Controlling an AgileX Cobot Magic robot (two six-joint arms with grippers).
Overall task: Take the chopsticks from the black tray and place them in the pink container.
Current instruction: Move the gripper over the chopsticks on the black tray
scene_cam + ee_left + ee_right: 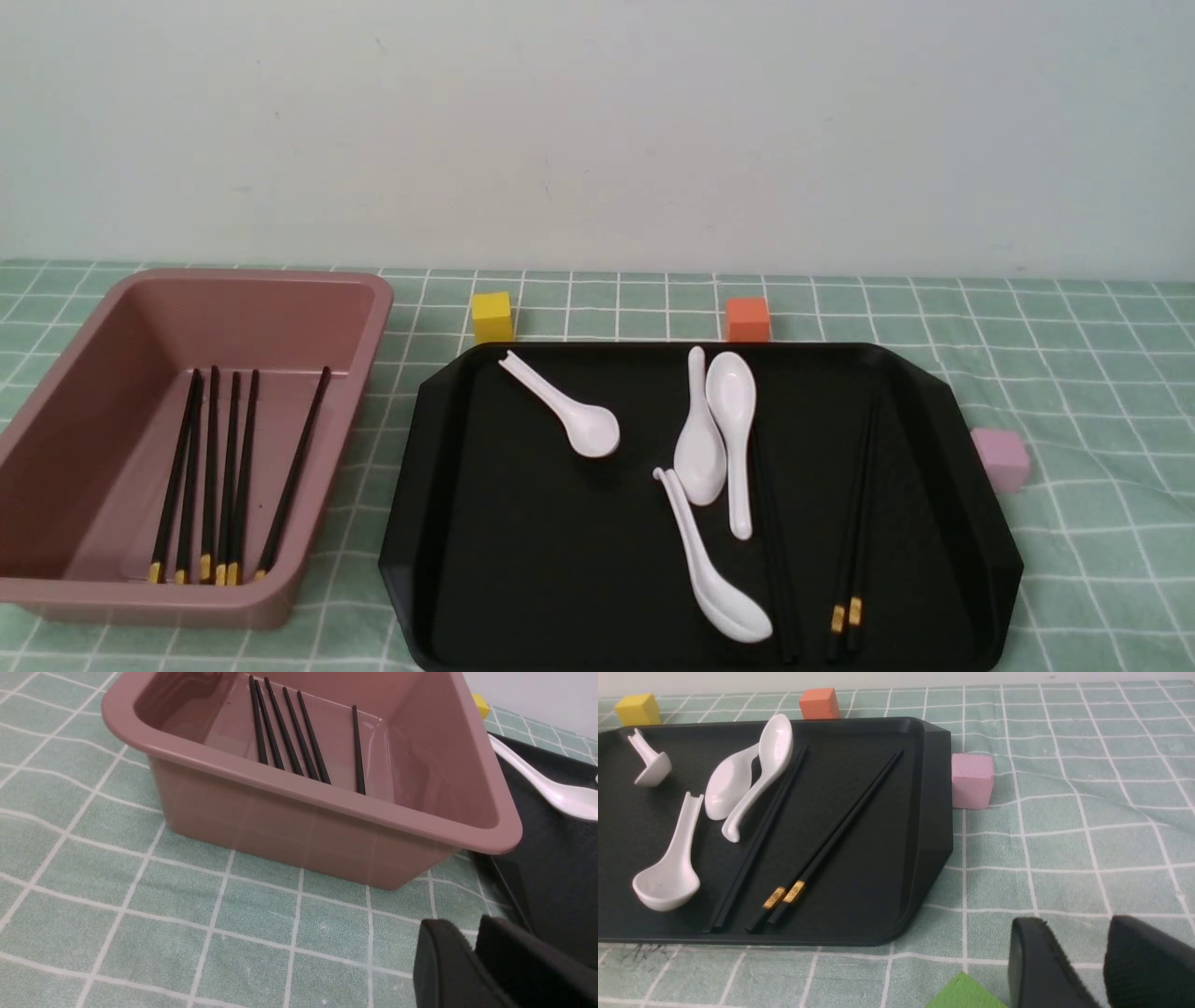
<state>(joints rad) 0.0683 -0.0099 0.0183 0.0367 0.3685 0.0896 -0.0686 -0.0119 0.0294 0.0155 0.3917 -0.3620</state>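
Note:
The black tray (523, 551) lies at the centre right of the table. Near its right side rest two chopsticks (854, 523) with yellow bands, side by side (840, 830). Two more dark sticks lie beside the spoons. To the tray's left stands the pink container (93, 392), with several chopsticks (229, 467) lying on its floor (289, 732). Neither gripper shows in the front view. My left gripper (467, 928) hangs over the cloth near the container's corner, its fingers slightly apart and empty. Over the cloth beside the tray, my right gripper (1078, 924) holds nothing, with a gap between its fingers.
Several white soup spoons (569, 411) lie on the tray. A yellow cube (492, 315) and an orange cube (748, 319) stand behind it, and a pale pink cube (999, 457) is at its right edge. A green block (966, 994) lies close to my right gripper.

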